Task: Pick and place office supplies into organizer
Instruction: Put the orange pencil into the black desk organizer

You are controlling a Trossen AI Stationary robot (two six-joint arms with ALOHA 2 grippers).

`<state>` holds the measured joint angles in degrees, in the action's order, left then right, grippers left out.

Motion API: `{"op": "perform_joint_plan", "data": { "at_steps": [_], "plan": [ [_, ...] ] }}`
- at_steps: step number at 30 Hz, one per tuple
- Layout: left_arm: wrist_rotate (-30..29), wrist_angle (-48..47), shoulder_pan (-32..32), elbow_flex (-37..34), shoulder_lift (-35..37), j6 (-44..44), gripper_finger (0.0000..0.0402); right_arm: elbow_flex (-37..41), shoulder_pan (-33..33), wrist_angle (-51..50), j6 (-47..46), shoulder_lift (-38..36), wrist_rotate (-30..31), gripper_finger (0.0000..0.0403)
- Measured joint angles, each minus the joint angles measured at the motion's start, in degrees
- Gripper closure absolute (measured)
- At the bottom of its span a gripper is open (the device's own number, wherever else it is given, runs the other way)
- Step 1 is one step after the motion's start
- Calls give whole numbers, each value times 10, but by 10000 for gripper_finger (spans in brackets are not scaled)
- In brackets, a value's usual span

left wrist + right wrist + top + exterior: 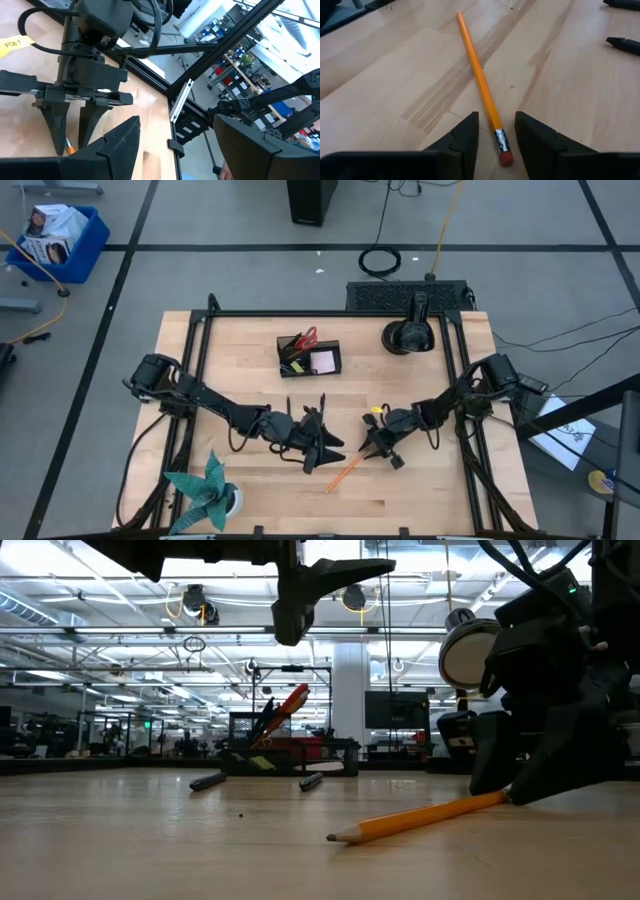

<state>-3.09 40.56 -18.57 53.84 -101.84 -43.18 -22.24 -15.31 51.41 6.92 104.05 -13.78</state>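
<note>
The right gripper is down at the table with its two dark fingers open, one on each side of the orange pencil; the fingers are not squeezing it; the eraser end lies right between them, and the rest of the pencil runs away from the gripper across the wood to its sharp tip; in the low view the pencil lies flat on the table; the left gripper hangs just beside the right one, up off the wood, with its fingers apart and nothing in them; past both grippers two black pens lie on the table; farther still stands the black organizer, well apart from the pencil, with the red-handled scissors and a pink sticky-note pad inside it.
</note>
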Motion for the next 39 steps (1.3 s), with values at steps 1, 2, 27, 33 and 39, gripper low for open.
{"op": "perform_joint_plan", "data": {
  "at_steps": [1,2,27,33,39],
  "plan": [
    [0,0,0,0,0,0,144,0,0,-2,0,0,0,286],
    [0,0,-1,0,0,0,144,0,0,-5,0,0,0,294],
    [87,-1,18,0,0,-127,144,2,-32,-60,19,-101,60,396],
    [137,-19,25,0,0,-220,144,2,-55,-81,37,-155,81,401],
    [179,-75,52,0,0,-329,144,2,-76,-87,45,-166,97,401]
  ]
}}
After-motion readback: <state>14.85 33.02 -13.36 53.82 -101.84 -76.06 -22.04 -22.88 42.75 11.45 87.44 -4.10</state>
